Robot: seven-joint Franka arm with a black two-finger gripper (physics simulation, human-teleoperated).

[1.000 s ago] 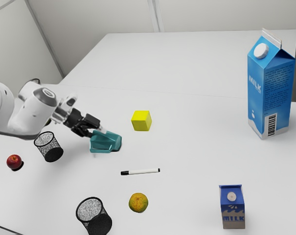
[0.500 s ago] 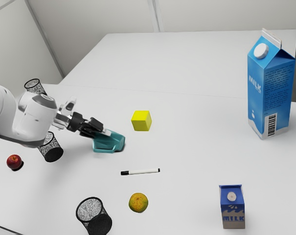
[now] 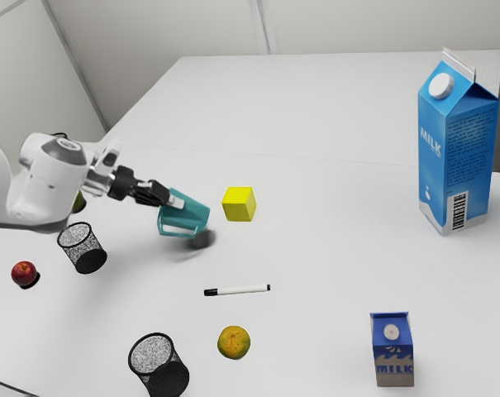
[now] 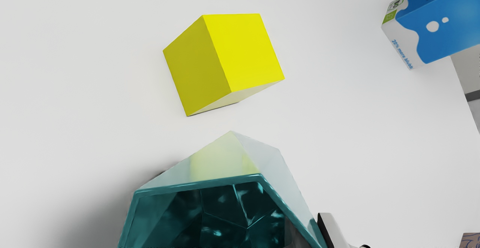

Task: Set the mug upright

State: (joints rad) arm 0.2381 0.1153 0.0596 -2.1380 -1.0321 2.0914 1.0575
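Where the mug [image 3: 183, 213] is, exterior view: at the end of the arm [image 3: 47, 182], tilted, raised off the tabletop [image 3: 332, 240], with its shadow on the surface below
Claw [image 3: 175, 201]: closed on the mug's wall near the rim, holding it up
Handle: on the side of the mug toward the camera
Cube [image 3: 239, 204]: yellow, near the mug, apart from it on the exterior view's right
Marker [image 3: 241, 290]: lying flat, nearer the camera than the mug
Orange [image 3: 234, 342]: nearer the camera than the marker
Large carton [image 3: 456, 157]: blue, upright, well apart from the mug toward the exterior view's right
Small carton [image 3: 392, 356]: upright, nearer the camera than the large one
Mesh cups: one [image 3: 83, 248] near the arm, another [image 3: 159, 364] between the orange and the exterior view's left edge
Apple [image 3: 24, 274]: red, near the first mesh cup
Mug, wrist view: mouth facing the camera, dark teal inside, pale reflections on its outer faces
Finger [image 4: 330, 227]: against the outside of the mug's wall; the other is too hidden to make out
Cube, wrist view: just beyond the mug, a gap between them
Large carton, wrist view: farther off than the cube, partly cut off by the frame
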